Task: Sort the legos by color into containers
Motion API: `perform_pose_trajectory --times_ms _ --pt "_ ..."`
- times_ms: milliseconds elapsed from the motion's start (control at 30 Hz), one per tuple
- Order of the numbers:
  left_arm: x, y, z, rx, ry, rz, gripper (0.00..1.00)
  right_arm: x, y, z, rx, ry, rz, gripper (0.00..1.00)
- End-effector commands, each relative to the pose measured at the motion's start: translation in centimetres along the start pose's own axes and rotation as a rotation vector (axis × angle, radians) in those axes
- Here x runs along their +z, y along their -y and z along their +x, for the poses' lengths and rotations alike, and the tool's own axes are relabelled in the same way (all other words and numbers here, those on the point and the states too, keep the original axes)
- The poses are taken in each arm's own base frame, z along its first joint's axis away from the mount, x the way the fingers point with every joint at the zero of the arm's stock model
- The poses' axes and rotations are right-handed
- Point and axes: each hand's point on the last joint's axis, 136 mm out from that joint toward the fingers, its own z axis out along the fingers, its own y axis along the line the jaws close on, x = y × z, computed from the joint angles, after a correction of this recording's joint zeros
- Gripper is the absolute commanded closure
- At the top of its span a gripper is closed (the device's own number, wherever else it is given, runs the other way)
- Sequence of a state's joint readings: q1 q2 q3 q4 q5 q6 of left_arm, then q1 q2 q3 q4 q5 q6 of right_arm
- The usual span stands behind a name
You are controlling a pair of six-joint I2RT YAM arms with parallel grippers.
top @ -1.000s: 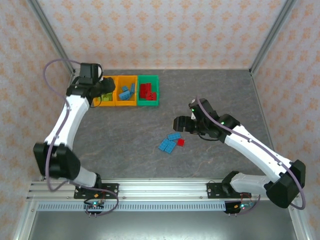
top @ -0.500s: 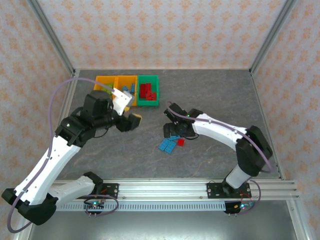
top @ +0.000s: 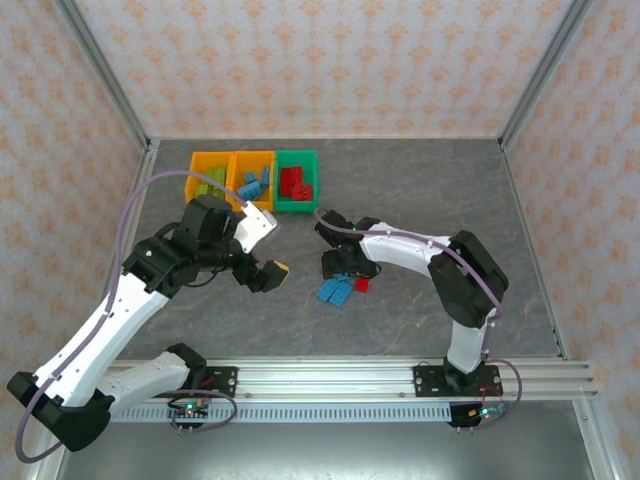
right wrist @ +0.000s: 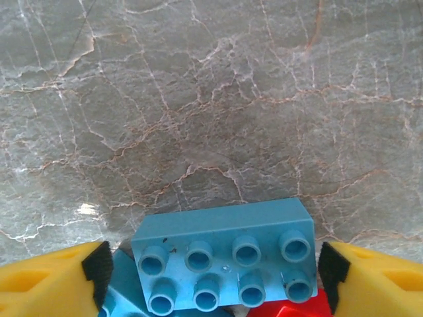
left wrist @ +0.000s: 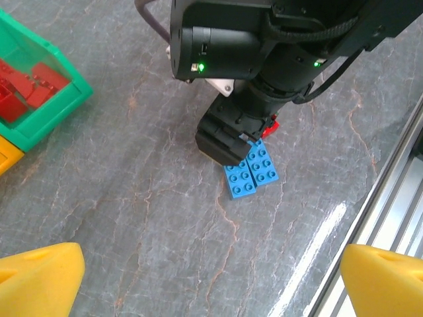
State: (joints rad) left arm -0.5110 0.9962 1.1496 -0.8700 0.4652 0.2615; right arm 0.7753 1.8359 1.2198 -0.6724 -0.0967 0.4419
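Three light blue legos (top: 335, 291) and a small red lego (top: 361, 284) lie together mid-table. My right gripper (top: 337, 264) is lowered over them. In the right wrist view its jaws (right wrist: 215, 277) are open and straddle a light blue eight-stud brick (right wrist: 225, 254), the pads close to both ends; a red brick (right wrist: 297, 309) and another blue one (right wrist: 122, 300) peek out beneath. My left gripper (top: 266, 273) hovers open to the left, holding nothing; its wrist view shows the blue legos (left wrist: 251, 173). The containers stand at the back: two orange-yellow bins (top: 194, 180) (top: 234, 182) and a green bin (top: 296, 206).
The green bin (left wrist: 63, 105) holds several red bricks, the middle orange-yellow bin holds blue ones, and the left one holds lime green ones. A metal rail (top: 320, 378) runs along the table's near edge. Aluminium posts frame the back corners.
My left arm swung from the bins out to the table's middle. My right gripper moved left and down onto the blue legos.
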Motion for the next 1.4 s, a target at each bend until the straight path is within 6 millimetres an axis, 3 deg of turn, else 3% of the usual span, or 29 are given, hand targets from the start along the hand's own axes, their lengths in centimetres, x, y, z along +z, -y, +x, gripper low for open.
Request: perform_pose_trajectory --times_ms 0,267,367,467,567,633,733,833,933,1033,1200,1367 --pt "0.4 -0.3 0.7 0.014 -0.028 -0.015 0.0 1.1 0.8 0.3 0.022 -0.018 0.039 0.21" --pt "0.4 -0.9 0.9 0.009 -0.033 -0.053 0.0 1.5 1.1 0.1 0.037 -0.023 0.043 0.38" --pt "0.2 -1.5 0.8 0.005 -0.026 -0.089 0.0 -0.2 0.6 -1.0 0.046 0.029 0.012 0.46" --pt "-0.4 -2.0 0.5 -0.001 0.012 -0.13 0.0 -3.7 -0.9 -3.3 0.044 0.149 -0.089 0.46" --pt "-1.3 -3.1 0.1 -0.016 0.064 -0.213 0.0 -8.3 -3.6 -6.1 0.001 0.294 -0.221 0.46" --pt "-2.1 -4.3 0.1 -0.035 0.092 -0.29 0.0 -11.2 -6.6 -8.0 -0.049 0.382 -0.334 0.46" --pt "-3.3 -6.3 0.3 -0.073 0.125 -0.414 0.0 -13.9 -10.3 -11.3 -0.07 0.482 -0.469 0.46" --pt "-4.5 -8.0 0.7 -0.117 0.155 -0.526 0.0 -15.3 -13.4 -15.3 -0.079 0.587 -0.539 0.46" --pt "-5.4 -8.8 0.8 -0.142 0.183 -0.577 0.0 -14.5 -15.3 -19.4 -0.087 0.659 -0.51 0.47" --pt "-5.8 -9.0 1.1 -0.142 0.188 -0.601 0.0 -12.4 -16.9 -23.1 -0.117 0.695 -0.455 0.47" --pt "-6.0 -9.5 1.3 -0.146 0.176 -0.623 0.0 -9.4 -18.8 -27.2 -0.208 0.726 -0.357 0.47" --pt "-5.4 -9.6 1.3 -0.154 0.165 -0.606 0.0 -8.3 -19.7 -30.4 -0.23 0.807 -0.367 0.39"
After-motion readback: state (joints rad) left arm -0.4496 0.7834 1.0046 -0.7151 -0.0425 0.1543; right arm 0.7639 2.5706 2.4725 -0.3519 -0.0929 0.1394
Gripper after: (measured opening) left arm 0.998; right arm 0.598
